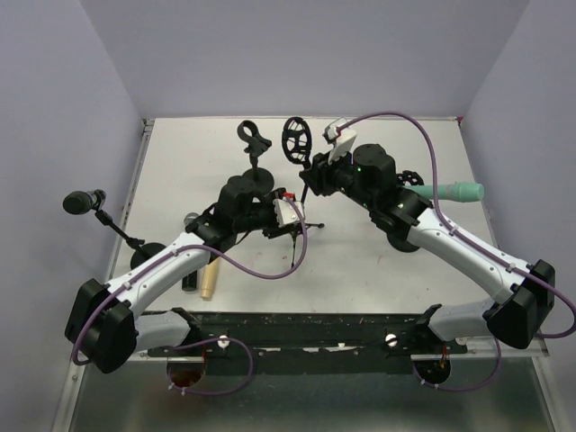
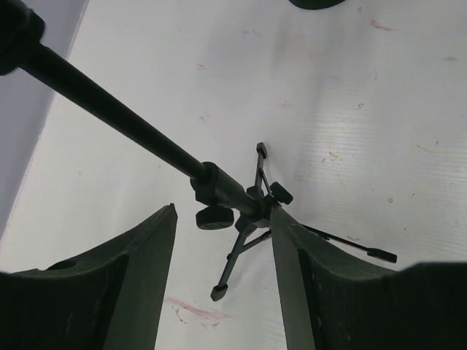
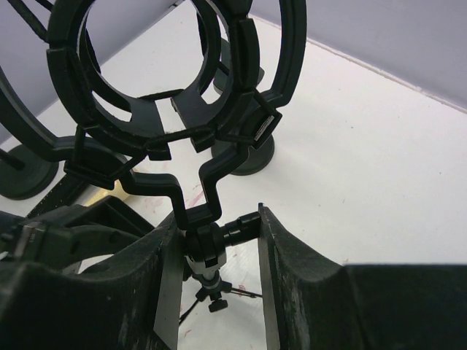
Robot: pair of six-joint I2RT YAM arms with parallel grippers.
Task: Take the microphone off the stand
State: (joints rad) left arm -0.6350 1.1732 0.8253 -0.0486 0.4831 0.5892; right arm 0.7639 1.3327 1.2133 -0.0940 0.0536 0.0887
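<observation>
**A:** Where is the microphone found?

**B:** A teal microphone (image 1: 457, 191) is seen held sideways in a stand on the table (image 1: 360, 261), near the right edge and behind the right arm. It is touched by neither gripper.

**A:** And the stand?

**B:** The tripod stand (image 2: 233, 193) is set around the middle of the table, with its legs spread on the surface. The shock mount (image 3: 211, 182) is carried at its top, and the table is seen through the mount's rings.

**A:** How is the right gripper (image 3: 218, 214) placed?

**B:** It is clenched on the swivel joint just under the shock mount, with one finger pressed against each side.

**A:** And the left gripper (image 2: 224, 210)?

**B:** Its jaws are parted and set on either side of the stand's pole, just above the hub of the legs. The left finger is held clear of the pole. The right finger is seen against the hub, though contact cannot be told for certain. Nothing is grasped.

**A:** What else is noted?

**B:** A black microphone (image 1: 79, 202) is carried on a separate boom stand (image 1: 121, 229) by the left edge. A clip stand (image 1: 255, 139) with a round base is placed toward the back edge. A beige cylinder (image 1: 209, 281) is laid beside the left arm, near the front edge.
</observation>
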